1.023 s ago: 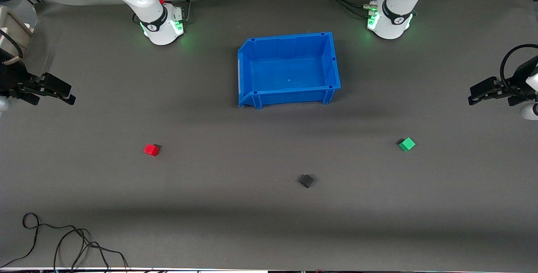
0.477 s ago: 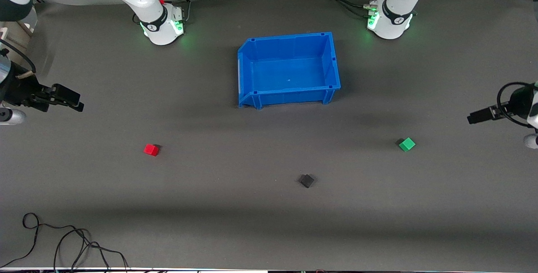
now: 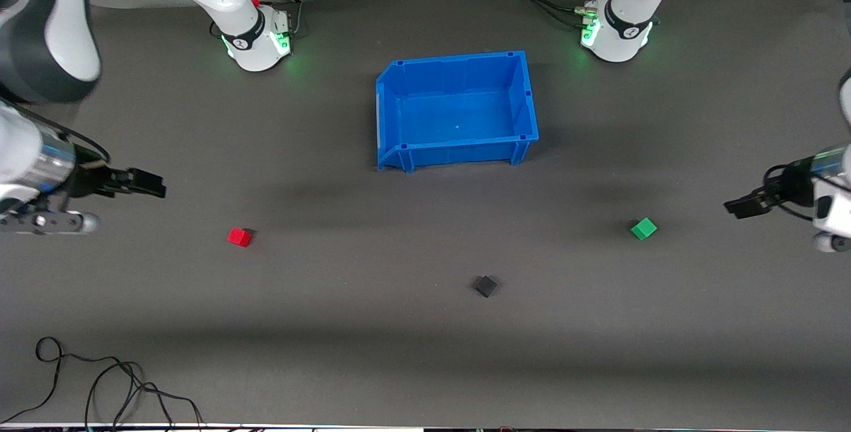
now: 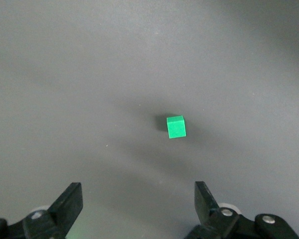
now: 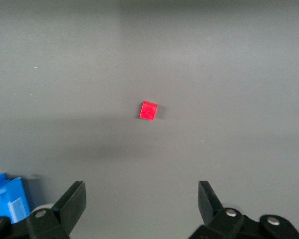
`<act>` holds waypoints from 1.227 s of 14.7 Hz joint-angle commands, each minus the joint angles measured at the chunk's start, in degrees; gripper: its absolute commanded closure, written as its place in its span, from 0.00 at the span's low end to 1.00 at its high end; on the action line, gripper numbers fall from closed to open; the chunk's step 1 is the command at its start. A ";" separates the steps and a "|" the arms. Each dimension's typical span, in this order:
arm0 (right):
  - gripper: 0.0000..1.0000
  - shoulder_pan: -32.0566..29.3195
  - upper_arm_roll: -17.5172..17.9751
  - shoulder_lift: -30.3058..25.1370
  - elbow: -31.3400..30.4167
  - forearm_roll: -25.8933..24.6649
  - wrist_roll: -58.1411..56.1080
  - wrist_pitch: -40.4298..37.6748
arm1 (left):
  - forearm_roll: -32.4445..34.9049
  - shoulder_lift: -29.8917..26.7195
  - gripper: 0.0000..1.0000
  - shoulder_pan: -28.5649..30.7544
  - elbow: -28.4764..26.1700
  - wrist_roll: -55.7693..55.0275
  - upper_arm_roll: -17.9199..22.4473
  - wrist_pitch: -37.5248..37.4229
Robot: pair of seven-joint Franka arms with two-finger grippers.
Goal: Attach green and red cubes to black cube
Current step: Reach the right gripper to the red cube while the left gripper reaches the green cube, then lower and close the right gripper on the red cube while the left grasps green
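The black cube sits on the grey mat, nearest the front camera. The green cube lies toward the left arm's end; it also shows in the left wrist view. The red cube lies toward the right arm's end; it also shows in the right wrist view. My left gripper is open and empty, up over the mat beside the green cube. My right gripper is open and empty, up over the mat beside the red cube. In both wrist views the open jaws frame bare mat short of the cube.
An empty blue bin stands on the mat between the arm bases, farther from the front camera than the cubes; its corner shows in the right wrist view. Black cables lie at the mat's near corner at the right arm's end.
Both grippers have moved inward from the table's ends toward their cubes, the left toward the green cube and the right toward the red cube. The cubes have not moved.
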 commanded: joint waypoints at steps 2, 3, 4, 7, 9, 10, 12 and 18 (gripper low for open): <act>0.00 0.31 -0.55 -0.74 -10.70 -0.55 -1.05 12.09 | -0.34 -0.91 0.00 -0.84 -10.58 -1.18 -0.11 12.17; 0.00 0.31 -0.55 -0.65 -13.34 -0.46 -1.05 15.78 | -0.34 -0.03 0.00 -0.76 -12.60 -1.26 -0.20 15.42; 0.00 0.31 -0.55 -0.13 -15.98 -0.55 -1.05 19.74 | -0.34 0.58 0.00 -0.76 -14.27 -1.26 -0.11 17.63; 0.01 0.31 -0.55 3.29 -20.04 -0.38 -0.08 28.28 | -0.43 4.53 0.02 -1.80 -14.64 -3.72 -0.11 18.96; 0.01 -0.04 -0.64 6.10 -20.14 0.93 0.70 30.75 | -0.43 7.43 0.08 -2.51 -14.73 -6.09 -0.11 20.98; 0.01 -0.04 -0.73 7.42 -20.14 3.47 0.80 31.55 | -0.35 8.66 0.08 -3.38 -14.82 -7.49 -0.11 22.56; 0.01 0.31 -0.73 9.88 -20.14 5.34 0.80 33.04 | -0.34 11.04 0.07 -3.92 -14.99 -9.08 -0.11 26.59; 0.01 0.40 -0.64 15.51 -20.31 5.34 0.88 37.87 | 0.09 14.91 0.13 -4.18 -14.90 -8.91 -0.11 30.92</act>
